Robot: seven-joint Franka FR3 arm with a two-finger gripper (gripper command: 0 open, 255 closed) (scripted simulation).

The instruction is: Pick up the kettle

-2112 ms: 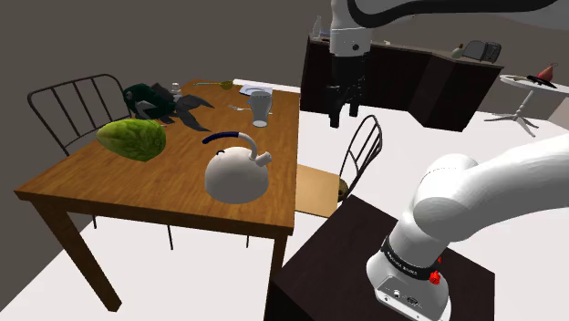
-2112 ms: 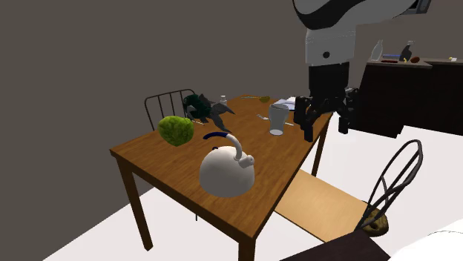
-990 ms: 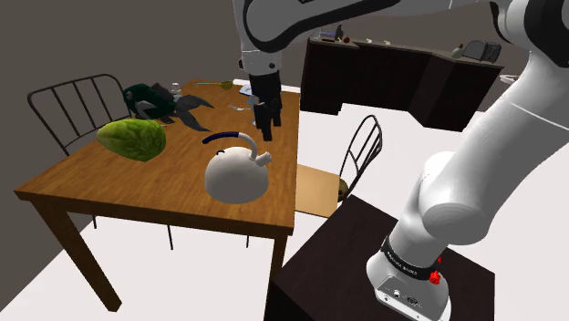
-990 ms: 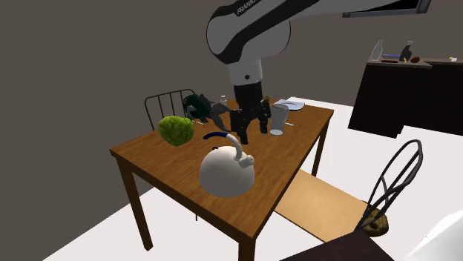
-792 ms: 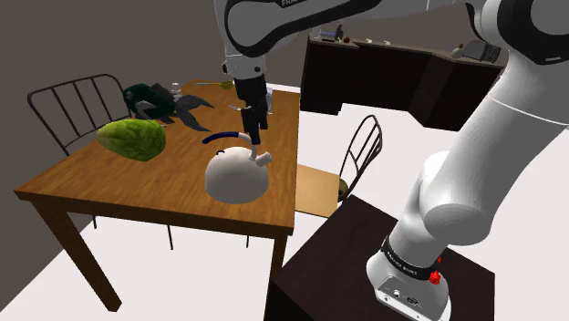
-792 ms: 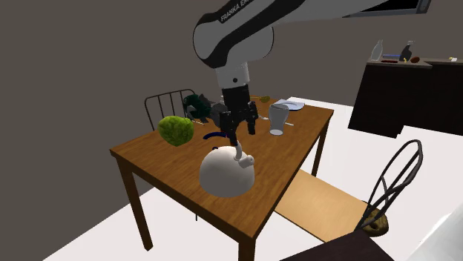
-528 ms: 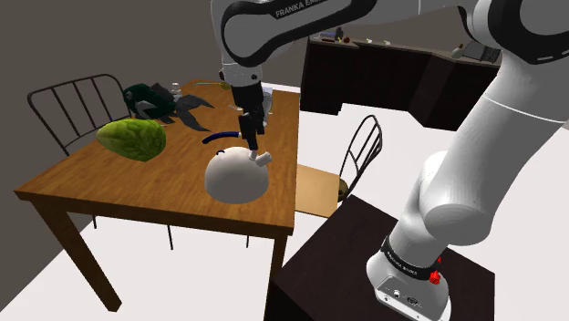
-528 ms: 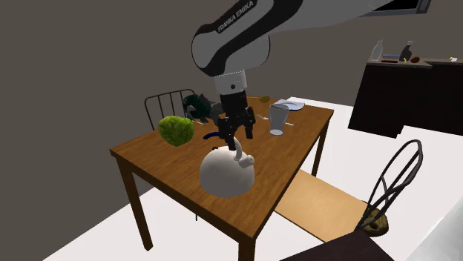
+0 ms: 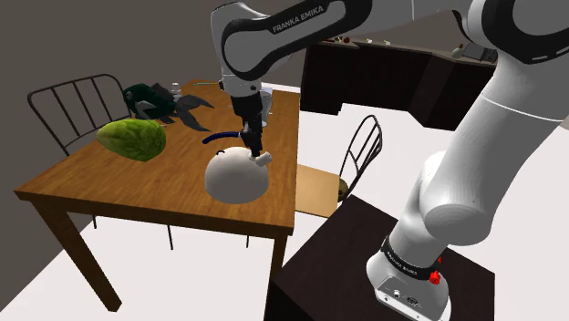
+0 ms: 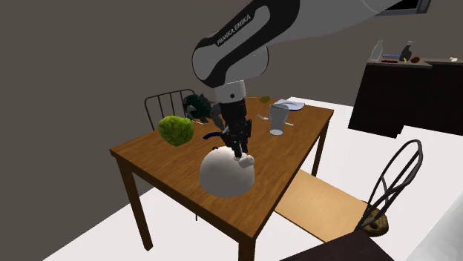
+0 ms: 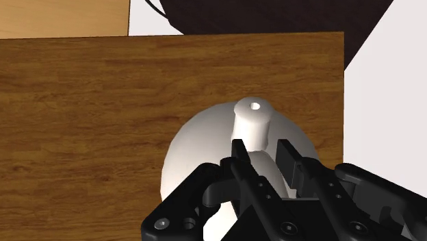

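The pincer (image 11: 262, 147) hangs just over the kettle (image 9: 235, 175). Its two black prongs stand apart either side of the pale root where the handle joins the body behind the spout (image 11: 253, 120), and I see nothing clamped. The kettle sits upright on the wooden worktop (image 9: 137, 196), close to the edge nearer the stand and well apart from everything else there. I judge it rigid and smooth. The squat, rounded body is too broad and likely too slippery to pinch, so the thin blue handle (image 9: 219, 137) arching over the top is the place to take hold. A grip near the spout end may let the body swing and tilt; nearer the crown of the arch would hang truer. Its weight is uncertain, since I cannot see whether it is filled. The spout points to the shoulder view's right, and the spout-to-handle line, its longest run, lies across the worktop. Farther back sit a lumpy green thing (image 9: 133, 139) and a pale goblet (image 10: 278, 119).
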